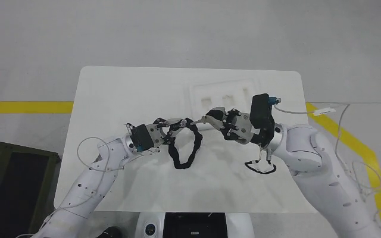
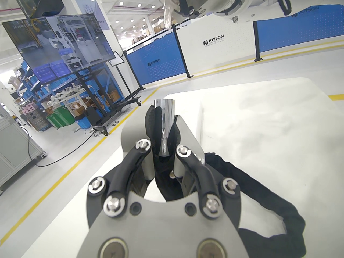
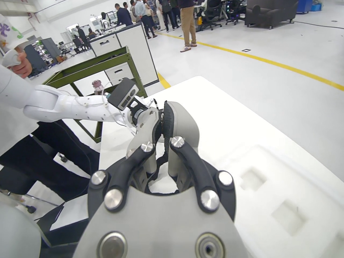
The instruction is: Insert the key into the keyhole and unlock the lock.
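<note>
On the left, the left tool (image 2: 164, 132) is clamped on the chain lock's (image 1: 180, 165) chrome barrel, holding it above the worktop (image 1: 119, 101) with the black sheathed loop hanging. Facing it, the right tool (image 1: 209, 116) has its fingers pinched nearly together on what looks like the key (image 1: 197, 121), tip still short of the barrel's end. Insertion looks like the step in hand, and next it calls for squaring the blade to the keyhole, pushing home, then twisting; the count is one lock, one key, two tools and one foam tray (image 1: 199, 89).
</note>
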